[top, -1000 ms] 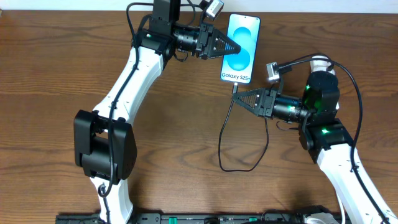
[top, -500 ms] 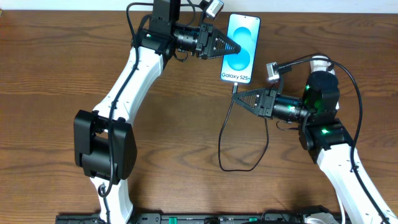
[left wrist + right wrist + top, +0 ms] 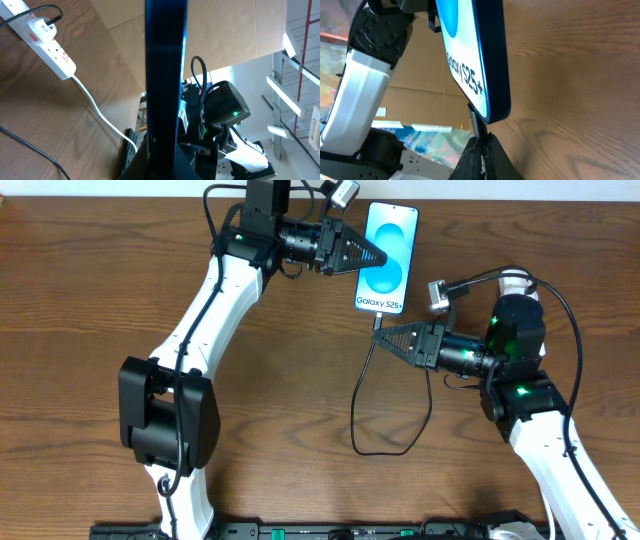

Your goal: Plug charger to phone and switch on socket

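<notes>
Phone [image 3: 395, 230] is showing near the far edge of the table [image 3: 90, 290], and I'm holding it in the left jaws, which are clamping its long left edge. Through the left wrist camera I'm seeing it edge-on, dead centre. I'm pinching the charger [image 3: 358, 412] by its plug tip in the right jaws, which are shutting tight around it. The tip is meeting the phone's lettered short end, though I cannot tell how deep. The socket [image 3: 52, 42] is lying on the table.
</notes>
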`<control>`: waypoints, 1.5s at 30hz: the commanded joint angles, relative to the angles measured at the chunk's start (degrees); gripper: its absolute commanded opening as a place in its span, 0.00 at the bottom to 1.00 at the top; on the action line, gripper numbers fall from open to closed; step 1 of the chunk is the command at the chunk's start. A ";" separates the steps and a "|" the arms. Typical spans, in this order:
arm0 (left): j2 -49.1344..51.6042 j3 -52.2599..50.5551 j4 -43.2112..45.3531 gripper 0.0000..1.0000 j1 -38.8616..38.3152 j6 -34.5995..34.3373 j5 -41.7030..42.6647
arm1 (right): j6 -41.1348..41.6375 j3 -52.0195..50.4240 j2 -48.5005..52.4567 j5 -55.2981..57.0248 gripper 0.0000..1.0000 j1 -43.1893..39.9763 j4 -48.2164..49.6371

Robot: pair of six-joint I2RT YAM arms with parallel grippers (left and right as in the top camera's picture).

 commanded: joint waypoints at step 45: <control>-2.45 0.22 0.26 0.07 -0.90 -0.74 3.15 | 0.96 0.13 0.33 2.45 0.01 0.57 -0.15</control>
